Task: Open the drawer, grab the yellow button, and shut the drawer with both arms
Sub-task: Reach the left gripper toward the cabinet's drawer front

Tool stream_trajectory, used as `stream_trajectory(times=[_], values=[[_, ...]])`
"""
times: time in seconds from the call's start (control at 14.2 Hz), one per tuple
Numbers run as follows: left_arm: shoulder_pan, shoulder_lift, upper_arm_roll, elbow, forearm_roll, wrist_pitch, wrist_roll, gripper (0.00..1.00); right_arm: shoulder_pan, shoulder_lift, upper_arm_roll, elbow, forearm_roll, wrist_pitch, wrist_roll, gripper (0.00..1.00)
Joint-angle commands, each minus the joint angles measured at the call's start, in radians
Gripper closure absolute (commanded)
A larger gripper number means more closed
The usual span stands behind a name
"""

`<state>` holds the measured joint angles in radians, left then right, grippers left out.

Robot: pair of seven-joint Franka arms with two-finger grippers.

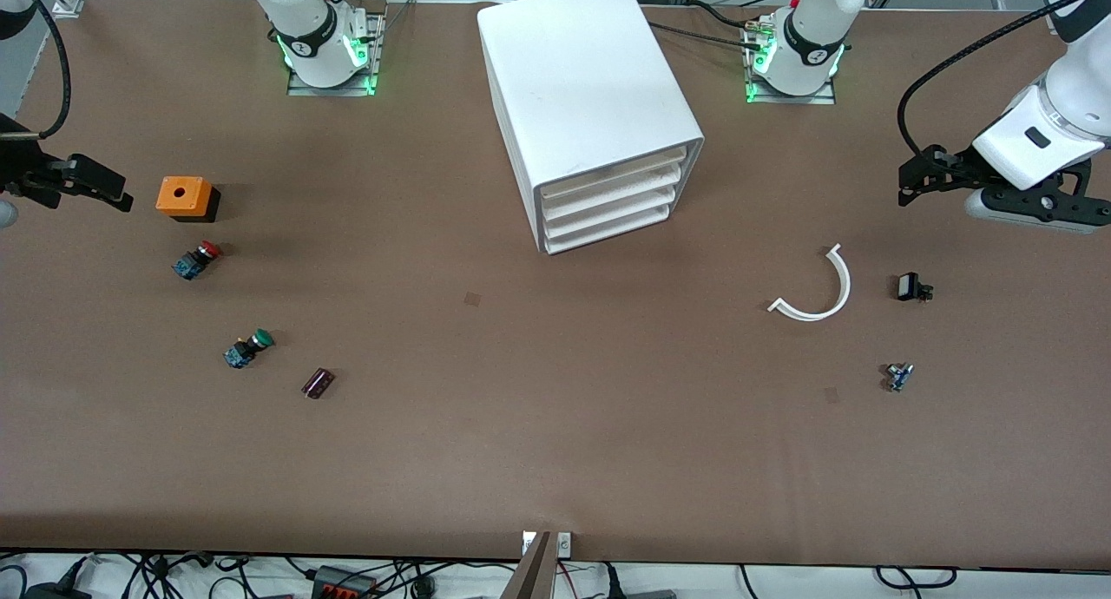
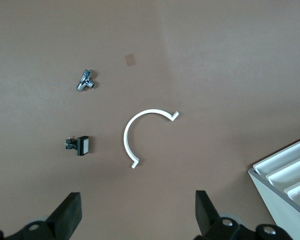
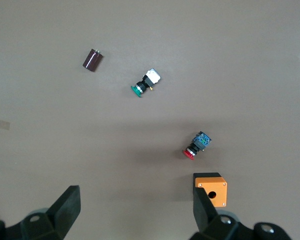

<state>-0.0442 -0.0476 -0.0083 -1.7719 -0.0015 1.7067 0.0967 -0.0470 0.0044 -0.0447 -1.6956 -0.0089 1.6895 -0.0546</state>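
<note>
Currently drawer (image 1: 613, 173) shut — both pincers gape empty: left pincer (image 1: 911, 181) above table near black switch, right pincer (image 1: 104, 187) beside orange box (image 1: 184, 196).

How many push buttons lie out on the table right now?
2, both toward the right arm's end: the red-capped button near the orange box, the green-capped button nearer the front camera. A yellow-capped one may sit hidden in the closed cabinet.
</note>
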Motion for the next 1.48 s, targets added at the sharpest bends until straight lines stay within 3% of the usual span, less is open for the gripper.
stream_trajectory(times=[0.0,0.63,0.84,1.12,1.33,1.4], values=[[-0.002,-0.008,0.002,0.011,-0.006,-0.019,0.017,0.00,-0.004,-0.008,0.005,-0.012,-0.005,0.009,-0.010,0.00],[-0.005,-0.003,-0.005,0.020,-0.008,-0.030,0.017,0.00,0.004,0.032,0.006,0.010,0.001,0.010,-0.002,0.00],[-0.009,0.021,-0.012,0.037,-0.015,-0.123,0.023,0.00,0.048,0.094,0.006,0.033,0.069,0.021,0.002,0.00],[-0.060,0.152,-0.013,0.143,-0.032,-0.367,0.031,0.00,0.087,0.121,0.006,0.036,0.078,0.062,0.007,0.00],[-0.066,0.225,-0.013,0.149,-0.127,-0.452,0.070,0.00,0.111,0.146,0.006,0.036,0.147,0.064,0.009,0.00],[-0.065,0.259,-0.013,0.147,-0.209,-0.461,0.108,0.00,0.116,0.150,0.006,0.036,0.165,0.065,0.007,0.00]])
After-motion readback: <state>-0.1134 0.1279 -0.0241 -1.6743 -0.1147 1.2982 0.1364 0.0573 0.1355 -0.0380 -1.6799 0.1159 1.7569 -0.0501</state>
